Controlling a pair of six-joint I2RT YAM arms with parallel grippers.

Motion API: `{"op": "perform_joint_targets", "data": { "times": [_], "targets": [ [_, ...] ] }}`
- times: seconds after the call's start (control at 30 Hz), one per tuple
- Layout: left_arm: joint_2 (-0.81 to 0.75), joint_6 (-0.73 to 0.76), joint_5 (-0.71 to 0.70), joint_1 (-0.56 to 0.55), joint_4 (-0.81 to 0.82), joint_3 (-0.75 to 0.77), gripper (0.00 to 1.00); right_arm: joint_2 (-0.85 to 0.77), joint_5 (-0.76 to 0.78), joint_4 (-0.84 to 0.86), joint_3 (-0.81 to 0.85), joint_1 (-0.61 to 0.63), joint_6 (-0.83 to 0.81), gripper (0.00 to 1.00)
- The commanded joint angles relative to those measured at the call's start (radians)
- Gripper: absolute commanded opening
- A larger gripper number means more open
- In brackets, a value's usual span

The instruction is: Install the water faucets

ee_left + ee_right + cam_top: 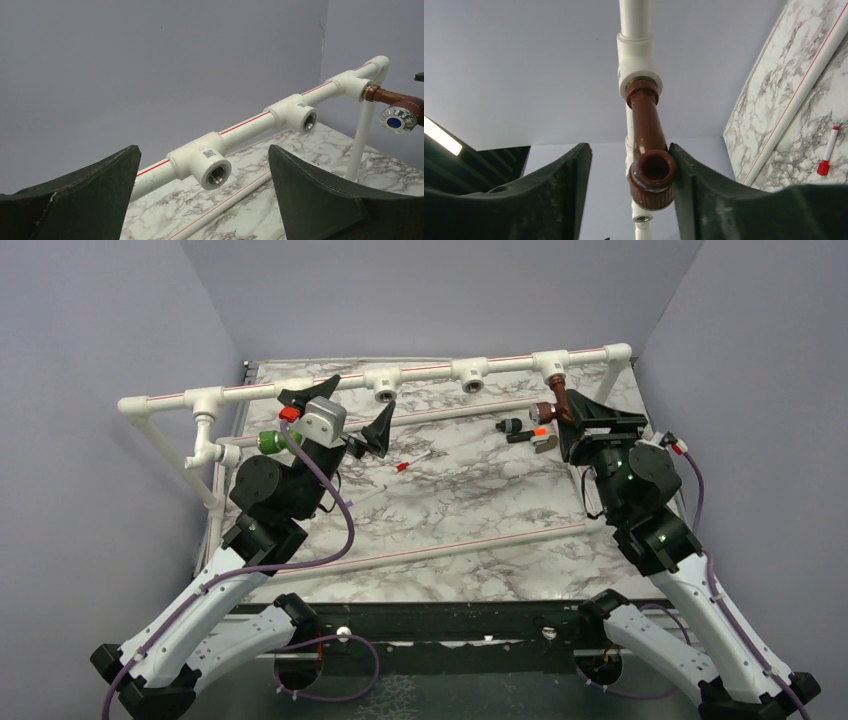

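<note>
The reddish-brown faucet (558,400) hangs screwed into the right T-fitting (549,365) of the white pipe frame. My right gripper (574,420) is open around its spout. In the right wrist view the faucet (649,150) touches the right finger (704,190), and the left finger stands apart. The green faucet (270,441) sits on the frame's left side fitting, partly hidden by my left wrist. My left gripper (365,392) is open and empty, facing an empty threaded T-fitting (210,167). The brown faucet also shows in the left wrist view (395,107).
A small black piece with an orange tip (528,430) lies near the right gripper. A thin white stick with a red tip (412,462) lies mid-table. White pipes (430,545) lie on the marble top. Two T-fittings (472,370) are open.
</note>
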Motion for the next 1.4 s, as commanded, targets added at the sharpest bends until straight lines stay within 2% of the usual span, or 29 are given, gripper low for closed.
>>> {"op": "perform_joint_targets", "data": {
  "times": [0.0, 0.17, 0.37, 0.67, 0.77, 1.03, 1.17, 1.37],
  "targets": [
    [-0.004, 0.014, -0.02, -0.005, 0.027, -0.008, 0.99, -0.048, 0.064, -0.022, 0.067, 0.002, 0.034, 0.65],
    [-0.005, 0.015, -0.022, -0.006, 0.027, -0.008, 0.99, -0.07, 0.067, -0.105, 0.079, 0.002, 0.02, 0.73],
    [-0.003, 0.014, -0.022, -0.007, 0.027, -0.008, 0.99, -0.095, 0.095, -0.272, 0.132, 0.002, -0.072, 0.75],
    [-0.002, 0.014, -0.022, -0.007, 0.026, -0.007, 0.99, -0.129, 0.122, -0.371, 0.19, 0.002, -0.36, 0.75],
    [-0.001, 0.014, -0.022, -0.006, 0.026, -0.007, 0.99, -0.127, 0.085, -0.318, 0.192, 0.003, -0.54, 0.75],
    [-0.005, 0.014, -0.022, -0.008, 0.026, -0.007, 0.99, -0.113, -0.107, -0.153, 0.224, 0.002, -1.176, 0.75],
    [-0.005, 0.014, -0.022, -0.009, 0.026, -0.007, 0.99, -0.081, -0.179, -0.206, 0.287, 0.002, -1.485, 0.75],
    [-0.003, 0.015, -0.025, -0.01, 0.026, -0.007, 0.99, -0.06, -0.382, -0.31, 0.322, 0.002, -1.94, 0.78]
  ]
}}
